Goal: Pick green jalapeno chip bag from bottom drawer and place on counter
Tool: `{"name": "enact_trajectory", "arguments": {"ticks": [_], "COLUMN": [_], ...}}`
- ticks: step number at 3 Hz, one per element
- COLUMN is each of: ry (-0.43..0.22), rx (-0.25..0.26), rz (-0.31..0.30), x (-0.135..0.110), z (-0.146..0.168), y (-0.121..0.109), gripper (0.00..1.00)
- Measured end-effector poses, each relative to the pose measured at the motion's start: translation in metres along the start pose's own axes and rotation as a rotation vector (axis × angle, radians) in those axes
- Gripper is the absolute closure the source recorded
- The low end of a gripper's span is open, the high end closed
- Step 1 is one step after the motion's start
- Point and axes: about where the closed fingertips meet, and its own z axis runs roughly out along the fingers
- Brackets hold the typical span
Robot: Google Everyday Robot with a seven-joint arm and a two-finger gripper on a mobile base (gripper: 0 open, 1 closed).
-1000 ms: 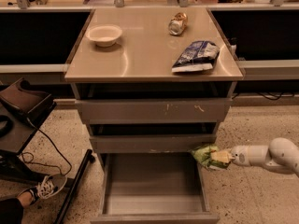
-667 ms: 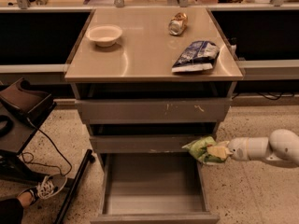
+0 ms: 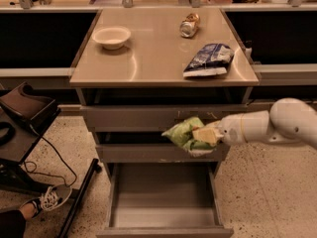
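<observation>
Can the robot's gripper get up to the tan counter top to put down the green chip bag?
Probably yes. The gripper, shut on the crinkled green chip bag, hangs before the grey drawer fronts, just under the smooth tan counter. Its front middle is bare, between the white bowl and blue-and-white bag.

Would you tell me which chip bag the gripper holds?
The green jalapeno chip bag, in the gripper before the drawers; the blue-and-white chip bag lies on the counter.
</observation>
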Motion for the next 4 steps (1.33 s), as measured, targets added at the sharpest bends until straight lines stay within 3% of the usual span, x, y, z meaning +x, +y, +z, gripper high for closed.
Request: {"name": "enact_trajectory", "arguments": {"ticks": [1, 2, 3, 4], "ry": [-0.05, -0.067, -0.066, -0.082], "rx": [0.09, 0.101, 0.091, 0.109], "rz": [-0.021, -0.012, -0.02, -0.089], "x": [-0.114, -0.134, -0.14, -0.18], "z": [-0.039, -0.047, -0.045, -0.059], "y": [0.029, 0.038, 0.04, 0.049], "gripper": [1.0, 1.0, 1.0, 1.0]}}
